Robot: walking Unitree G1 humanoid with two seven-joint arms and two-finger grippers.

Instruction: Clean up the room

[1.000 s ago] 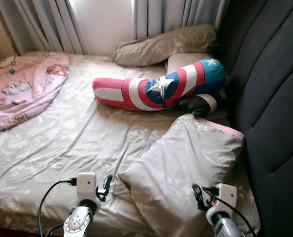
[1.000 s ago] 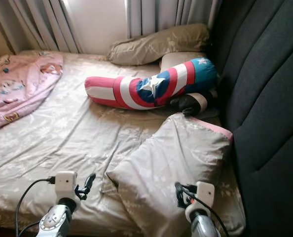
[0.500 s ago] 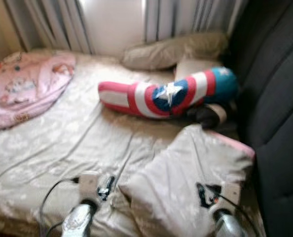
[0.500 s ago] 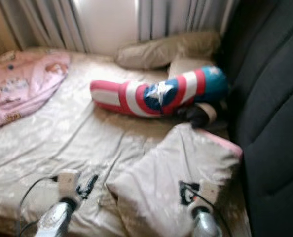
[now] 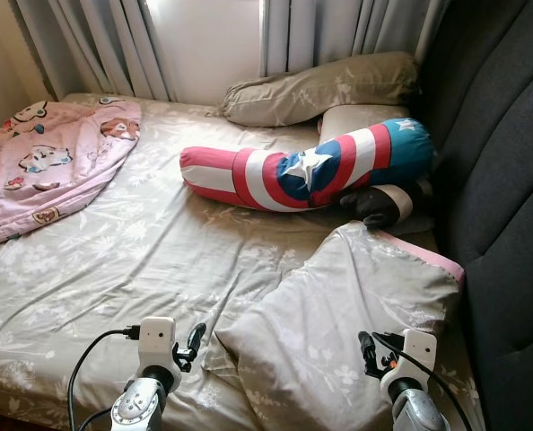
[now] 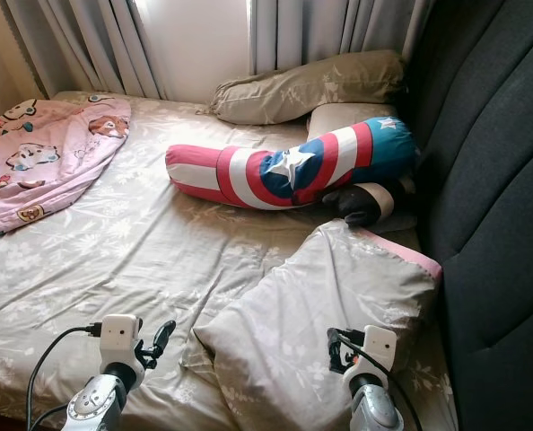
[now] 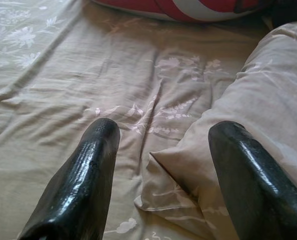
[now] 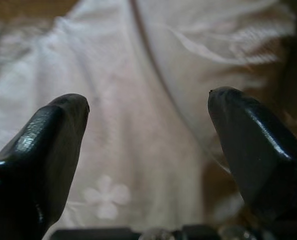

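Flanking the slumped pillow (image 5: 343,332) on the bed (image 5: 114,260): left pincer (image 7: 161,150) wide at its 9 o'clock corner, right pincer (image 8: 148,125) wide above it, likely for a two-handed lift.

Glossy black fingers (image 7: 83,185) over matt, wrinkled cloth bedsheet (image 5: 141,260) and pillow (image 5: 338,314).

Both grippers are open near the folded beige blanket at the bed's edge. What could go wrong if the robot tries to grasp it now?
1. The left gripper sits over the corner of the folded beige floral blanket, which lies on a matching beige bedsheet; the fingers may pinch the sheet too.
2. The right gripper faces flat blanket cloth, with just one long fold between its fingers, so it may slip.
3. The black roll touches the blanket's far edge and could be dragged.
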